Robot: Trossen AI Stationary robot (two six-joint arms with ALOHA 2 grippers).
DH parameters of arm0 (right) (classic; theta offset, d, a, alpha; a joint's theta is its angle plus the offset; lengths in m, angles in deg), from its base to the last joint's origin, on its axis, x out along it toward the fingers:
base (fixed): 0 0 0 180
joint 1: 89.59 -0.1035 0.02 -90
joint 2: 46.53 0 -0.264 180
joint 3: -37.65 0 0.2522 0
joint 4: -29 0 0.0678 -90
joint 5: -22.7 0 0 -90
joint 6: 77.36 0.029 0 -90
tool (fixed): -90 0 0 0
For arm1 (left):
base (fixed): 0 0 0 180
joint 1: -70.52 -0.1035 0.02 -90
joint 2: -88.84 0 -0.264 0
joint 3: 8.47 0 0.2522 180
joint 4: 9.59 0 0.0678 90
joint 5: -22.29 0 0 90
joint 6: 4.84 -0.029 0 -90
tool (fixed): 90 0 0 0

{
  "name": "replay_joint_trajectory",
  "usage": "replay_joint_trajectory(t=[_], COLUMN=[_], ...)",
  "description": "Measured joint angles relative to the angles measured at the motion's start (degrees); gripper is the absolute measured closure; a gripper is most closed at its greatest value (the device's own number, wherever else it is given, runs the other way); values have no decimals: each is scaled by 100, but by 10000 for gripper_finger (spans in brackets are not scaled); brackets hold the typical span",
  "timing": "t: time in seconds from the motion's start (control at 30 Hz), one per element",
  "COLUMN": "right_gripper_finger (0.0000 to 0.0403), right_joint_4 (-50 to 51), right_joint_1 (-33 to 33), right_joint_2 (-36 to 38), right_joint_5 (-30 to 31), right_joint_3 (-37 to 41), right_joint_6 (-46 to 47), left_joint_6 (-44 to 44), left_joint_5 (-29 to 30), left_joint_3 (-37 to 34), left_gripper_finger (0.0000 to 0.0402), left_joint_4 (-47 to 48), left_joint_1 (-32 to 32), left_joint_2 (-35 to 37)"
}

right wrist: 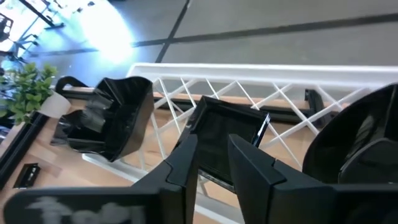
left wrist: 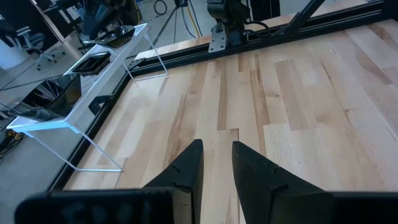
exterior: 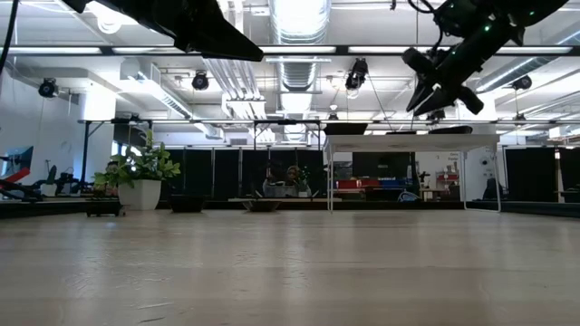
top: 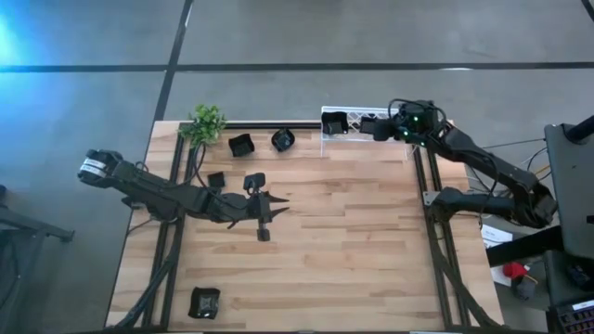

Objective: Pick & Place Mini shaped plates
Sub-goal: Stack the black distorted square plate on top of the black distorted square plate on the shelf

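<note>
Several small black mini shaped plates lie flat on the wooden table: one [top: 241,144] and another [top: 283,139] at the far side, and one [top: 204,301] near the front left corner. On the white lattice rack [right wrist: 273,78] at the far edge lie a square plate [right wrist: 227,134], an angular one [right wrist: 115,118] and a rounded one [right wrist: 364,143]. My right gripper [right wrist: 212,155] is partly open just above the square plate, its fingers slanting down. My left gripper [left wrist: 216,158] hangs partly open over the middle of the table [top: 371,250], with nothing between its fingers.
A small green plant [top: 206,123] stands at the table's far left corner. One more small dark piece lies beside my left arm. Black frame rails [top: 429,213] run along the table's left and right sides.
</note>
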Motion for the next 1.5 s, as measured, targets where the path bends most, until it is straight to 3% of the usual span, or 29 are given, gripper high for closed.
replay_joint_trajectory(t=[0.4, 0.83, 1.17, 1.33, 1.5], right_gripper_finger=[330, 330, 331, 328, 334], right_joint_4=[7, -4, -198, -755, -1235], right_joint_1=[-628, -2671, -4110, -4703, -5199], right_joint_2=[703, 832, 832, 832, 827], right_joint_5=[13, 75, 910, 959, 960], right_joint_3=[0, 411, 747, 894, 1020], right_joint_6=[-514, -678, -671, -675, -958], left_joint_6=[3, 140, 1216, 1798, 2470], left_joint_5=[0, -4, -24, -739, -1498], left_joint_3=[1, 3, 219, 264, 231], left_gripper_finger=[321, 321, 321, 321, 321], left_joint_4=[37, 740, 2408, 3480, 3591], left_joint_1=[0, 156, 784, 1277, 1805], left_joint_2=[0, 7, 25, 26, 26])
